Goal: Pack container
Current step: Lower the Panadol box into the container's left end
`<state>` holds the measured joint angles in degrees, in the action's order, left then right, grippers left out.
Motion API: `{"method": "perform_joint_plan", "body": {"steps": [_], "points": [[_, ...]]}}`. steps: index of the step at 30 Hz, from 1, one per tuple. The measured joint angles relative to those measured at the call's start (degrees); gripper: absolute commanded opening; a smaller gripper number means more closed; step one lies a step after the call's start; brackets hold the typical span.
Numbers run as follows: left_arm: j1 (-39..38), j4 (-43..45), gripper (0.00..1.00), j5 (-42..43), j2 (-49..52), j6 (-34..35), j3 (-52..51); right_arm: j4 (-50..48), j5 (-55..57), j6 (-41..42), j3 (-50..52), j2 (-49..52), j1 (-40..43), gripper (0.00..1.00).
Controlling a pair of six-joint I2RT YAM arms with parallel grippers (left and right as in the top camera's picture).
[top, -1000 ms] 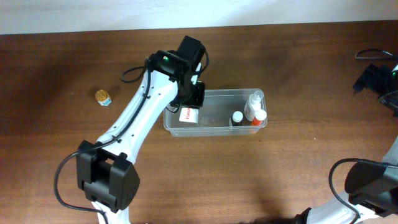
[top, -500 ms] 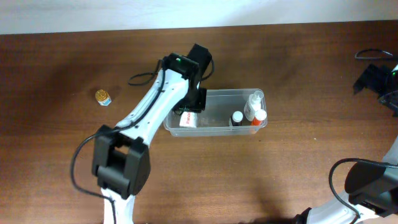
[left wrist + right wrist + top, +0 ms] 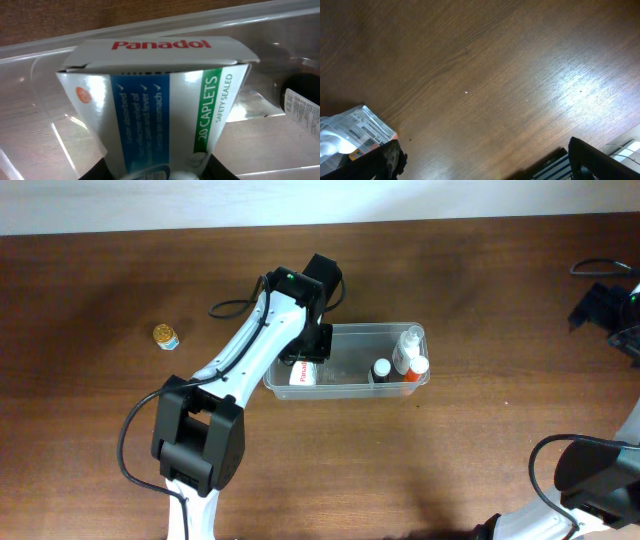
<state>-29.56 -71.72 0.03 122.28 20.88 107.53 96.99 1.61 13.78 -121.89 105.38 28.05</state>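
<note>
- the container (image 3: 345, 365) is a clear, glossy plastic tub, rectangular with rounded corners and a thin rim. it lies a little toward 3 o'clock of the middle of the dark, fine-grained wooden table (image 3: 480, 460).
- the panadol box (image 3: 155, 100) is smooth white card with red lettering, a blue panel and a green stripe reading "20 caplets". it sits inside the tub's 9 o'clock end, and whether it touches the floor there cannot be told.
- at the tub's 3 o'clock end stand three small bottles close together: a white-capped dark bottle (image 3: 381, 368), a pale spray bottle (image 3: 410, 345) and a white-capped orange bottle (image 3: 417, 368).
- a small gold-lidded jar (image 3: 165, 336) rests on the bare wood at 9 o'clock of the tub, well apart from it.
- the clear tub's end with bottles in it shows at 8 o'clock in the right wrist view.
- the white left arm reaches over the tub's 9 o'clock end and hides part of its rim from above.
- the left pincer (image 3: 157, 172) pinches the panadol box, its dark fingers (image 3: 95, 172) against the box's sides.
- the right pincer (image 3: 485, 165) is spread wide over bare wood at the table's 3 o'clock edge and holds nothing.
</note>
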Motion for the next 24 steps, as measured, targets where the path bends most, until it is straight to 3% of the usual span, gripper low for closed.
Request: {"method": "perform_joint_plan", "body": {"steps": [24], "points": [[0.0, -2.4, 0.35, 2.5, 0.0, 0.4, 0.4, 0.0, 0.0, 0.0, 0.0, 0.0, 0.0, 0.98]]}}
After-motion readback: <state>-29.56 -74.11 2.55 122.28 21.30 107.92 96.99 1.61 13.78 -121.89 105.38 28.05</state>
